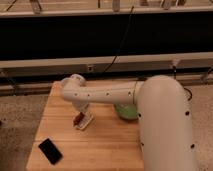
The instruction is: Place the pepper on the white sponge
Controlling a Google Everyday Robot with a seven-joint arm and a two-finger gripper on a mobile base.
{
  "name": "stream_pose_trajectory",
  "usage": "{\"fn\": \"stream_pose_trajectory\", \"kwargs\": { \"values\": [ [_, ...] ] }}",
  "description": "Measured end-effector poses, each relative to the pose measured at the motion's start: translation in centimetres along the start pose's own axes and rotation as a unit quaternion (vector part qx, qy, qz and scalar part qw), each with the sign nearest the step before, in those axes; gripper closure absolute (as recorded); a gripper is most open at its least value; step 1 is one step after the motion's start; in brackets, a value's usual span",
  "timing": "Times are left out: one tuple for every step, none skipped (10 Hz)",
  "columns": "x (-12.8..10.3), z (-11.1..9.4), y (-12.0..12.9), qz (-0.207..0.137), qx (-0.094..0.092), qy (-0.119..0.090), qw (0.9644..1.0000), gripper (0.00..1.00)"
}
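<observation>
Camera view shows the end effector (80,114) low over the wooden surface (102,145), under the white arm's wrist (82,106). Whether it is open or closed cannot be told. A small red pepper (77,119) sits right at its tip, directly over or touching the white sponge (85,121), whose long axis runs near-left to far-right. So the drop point lies straight below. A black phone (50,151) lies near-left, well apart; a green bowl (125,111) sits right.

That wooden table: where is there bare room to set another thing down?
The table is bare between the black phone and the white sponge, and along the front edge. Crowded: around the sponge, where the gripper hovers with the red pepper, beside the green bowl.
</observation>
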Motion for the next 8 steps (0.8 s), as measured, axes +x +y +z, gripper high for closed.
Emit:
{"fn": "stream_pose_trajectory", "kwargs": {
  "values": [
    [0.09,0.03,0.12,0.003,0.001,0.000,1.0000,0.20],
    [0.22,-0.03,0.20,0.006,0.002,0.001,1.0000,0.20],
    [0.32,-0.07,0.32,0.008,0.003,0.002,1.0000,0.20],
    [0.54,-0.25,0.47,0.011,0.004,0.005,0.9999,0.20],
    [0.73,-0.53,0.58,0.013,0.007,0.008,0.9999,0.20],
    [0.85,-0.78,0.68,0.014,0.010,0.011,0.9998,0.20],
    [1.06,-0.95,0.73,0.013,0.011,0.011,0.9998,0.20],
    [0.82,-0.69,0.64,0.011,0.010,0.009,0.9999,0.20]
  ]
}}
